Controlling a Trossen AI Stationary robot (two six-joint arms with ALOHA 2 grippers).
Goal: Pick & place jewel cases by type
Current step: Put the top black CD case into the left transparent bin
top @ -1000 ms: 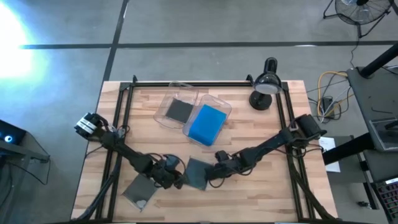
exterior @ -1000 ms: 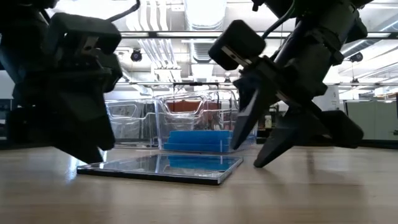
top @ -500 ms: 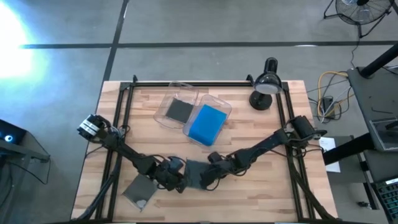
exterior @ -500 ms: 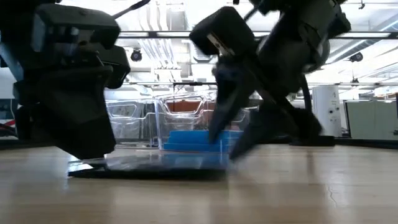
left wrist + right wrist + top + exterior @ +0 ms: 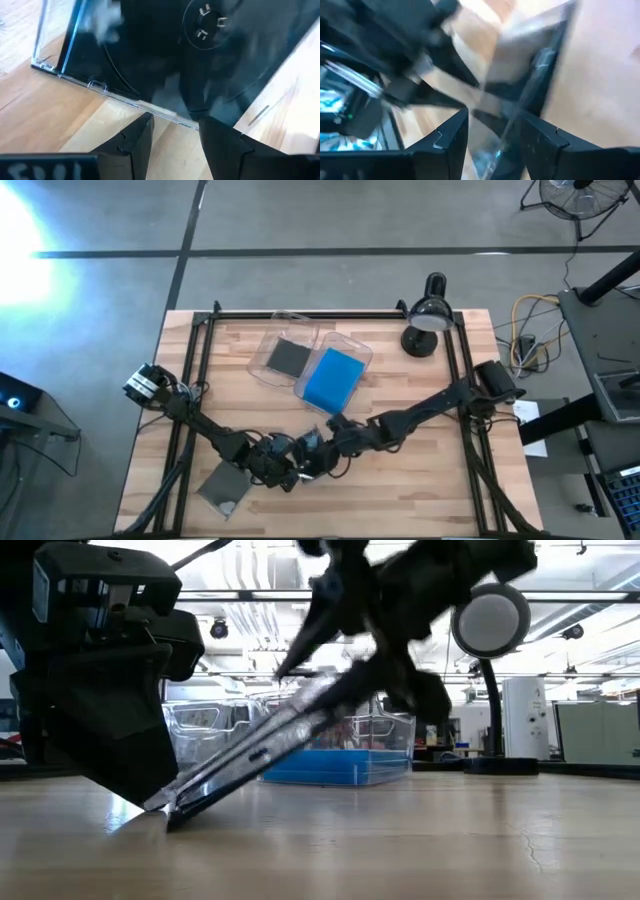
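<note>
A dark jewel case stands tilted between my two grippers near the table's middle front. Its low edge is on the wood and its high edge points toward the right arm. My left gripper is open at the low edge, and in its wrist view the case's tray and hub fill the picture. My right gripper is open around the raised edge. A second grey case lies flat near the front left. My left gripper comes in low from the table's left, and the case's low edge lies against its open fingertips without being pinched. My right gripper comes slanting from the right with its fingers astride the raised edge. The case leans on the lower finger; blur hides the exact spot.
Two clear bins stand behind the grippers: one holds a dark case, the other holds blue cases. A black desk lamp stands at the far right corner. A black frame rail runs around the table.
My right gripper has moved toward the table's left, against the case's right edge. The case lay flat and has now tipped up steeply: its right edge has risen while its left edge has stayed on the wood at my left gripper.
</note>
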